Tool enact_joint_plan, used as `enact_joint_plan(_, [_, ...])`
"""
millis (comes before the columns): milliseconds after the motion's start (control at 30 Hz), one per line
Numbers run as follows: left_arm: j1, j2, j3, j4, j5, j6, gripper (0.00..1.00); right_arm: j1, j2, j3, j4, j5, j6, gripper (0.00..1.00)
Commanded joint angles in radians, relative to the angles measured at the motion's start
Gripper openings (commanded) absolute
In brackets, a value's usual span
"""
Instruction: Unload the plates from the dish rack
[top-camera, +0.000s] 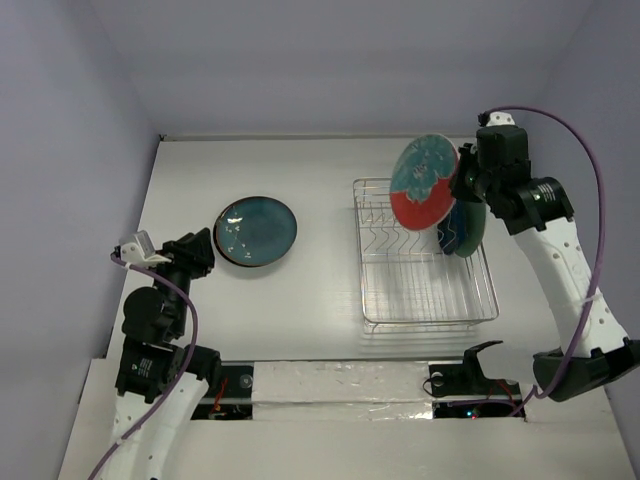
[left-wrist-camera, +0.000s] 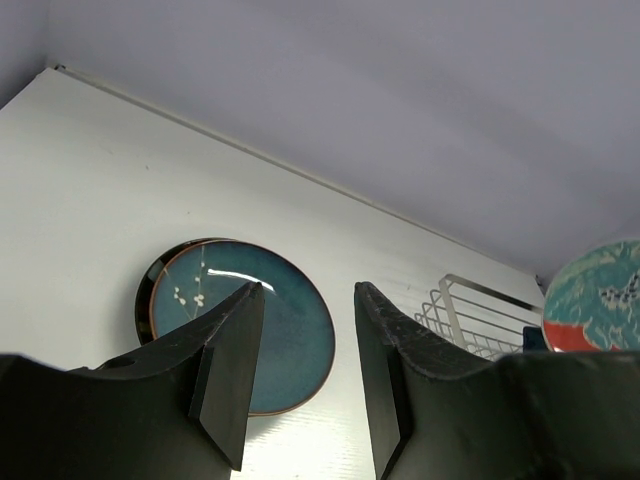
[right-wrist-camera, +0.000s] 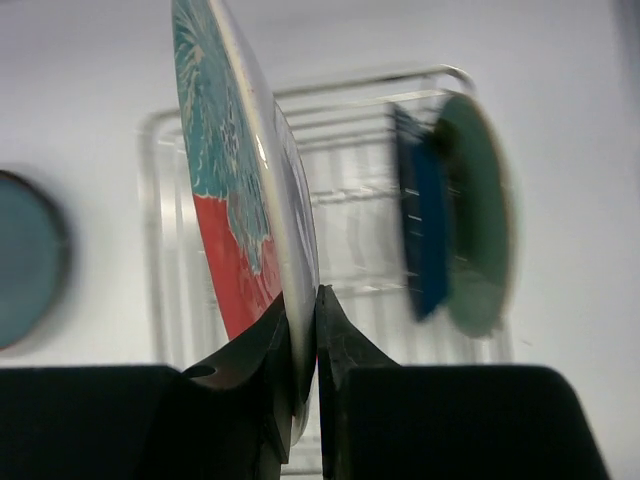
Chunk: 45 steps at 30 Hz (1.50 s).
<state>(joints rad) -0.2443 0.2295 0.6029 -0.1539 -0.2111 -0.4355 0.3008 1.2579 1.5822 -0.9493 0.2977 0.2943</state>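
Note:
My right gripper is shut on the rim of the red plate with a teal flower. It holds the plate upright above the far end of the silver wire dish rack. A navy dish and a mint green plate stand on edge in the rack's right side. A teal-blue plate lies flat on the table to the left of the rack. My left gripper hovers near that plate's near-left edge, open with nothing between its fingers.
White walls close the table at the back and both sides. A silvery strip runs along the near edge, with a black bracket just in front of the rack.

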Motion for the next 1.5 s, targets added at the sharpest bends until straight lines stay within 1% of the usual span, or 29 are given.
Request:
enact_joint_plan(0, [0.007,0.025,-0.002,0.056,0.004,0.012,0.38,0.032,-0.055,0.018,0.36,-0.239,0.155,0.0])
enact_joint_plan(33, [0.007,0.027,-0.005,0.056,0.004,0.011,0.38,0.044,-0.057,-0.029,0.403,-0.288,0.213,0.0])
enact_joint_plan(67, [0.007,0.028,-0.003,0.057,0.004,0.011,0.38,0.058,-0.054,-0.05,0.484,-0.29,0.244,0.0])
enact_joint_plan(200, [0.016,0.04,-0.002,0.056,0.004,0.012,0.38,0.19,0.027,-0.087,0.639,-0.273,0.35,0.0])
enact_joint_plan(233, [0.016,0.042,-0.002,0.056,0.004,0.011,0.38,0.24,0.082,-0.087,0.67,-0.27,0.371,0.0])
enact_joint_plan(267, [0.016,0.042,-0.002,0.056,0.004,0.011,0.38,0.263,0.11,-0.09,0.748,-0.278,0.417,0.0])
enact_joint_plan(300, [0.016,0.044,-0.003,0.057,0.004,0.011,0.38,0.28,0.141,-0.091,0.792,-0.29,0.44,0.0])
enact_joint_plan(333, [0.016,0.045,-0.003,0.056,0.004,0.011,0.38,0.308,0.205,-0.09,0.828,-0.33,0.494,0.0])
enact_joint_plan(367, [0.016,0.047,-0.003,0.056,0.004,0.012,0.38,0.322,0.237,-0.079,0.896,-0.338,0.517,0.0])
enact_joint_plan(433, [0.016,0.053,-0.003,0.056,0.004,0.012,0.38,0.351,0.299,-0.061,0.938,-0.327,0.552,0.0])
enact_joint_plan(467, [0.016,0.053,-0.002,0.054,0.004,0.012,0.38,0.372,0.36,-0.045,0.977,-0.309,0.581,0.0])
enact_joint_plan(667, [0.016,0.054,-0.003,0.054,0.004,0.011,0.38,0.442,0.527,-0.002,1.101,-0.315,0.687,0.0])
enact_joint_plan(733, [0.016,0.057,-0.002,0.054,0.004,0.011,0.38,0.452,0.586,0.002,1.118,-0.325,0.707,0.0])
enact_joint_plan(867, [0.016,0.053,-0.003,0.056,0.004,0.011,0.38,0.472,0.646,-0.028,1.214,-0.342,0.775,0.0])
enact_joint_plan(1067, [0.016,0.053,-0.002,0.054,0.004,0.009,0.38,0.501,0.721,-0.042,1.274,-0.351,0.83,0.0])
enact_joint_plan(1333, [0.016,0.056,-0.002,0.053,0.004,0.011,0.38,0.511,0.772,-0.067,1.265,-0.358,0.847,0.0])
enact_joint_plan(1467, [0.016,0.054,-0.002,0.053,0.004,0.009,0.38,0.52,0.785,-0.079,1.259,-0.37,0.845,0.05])
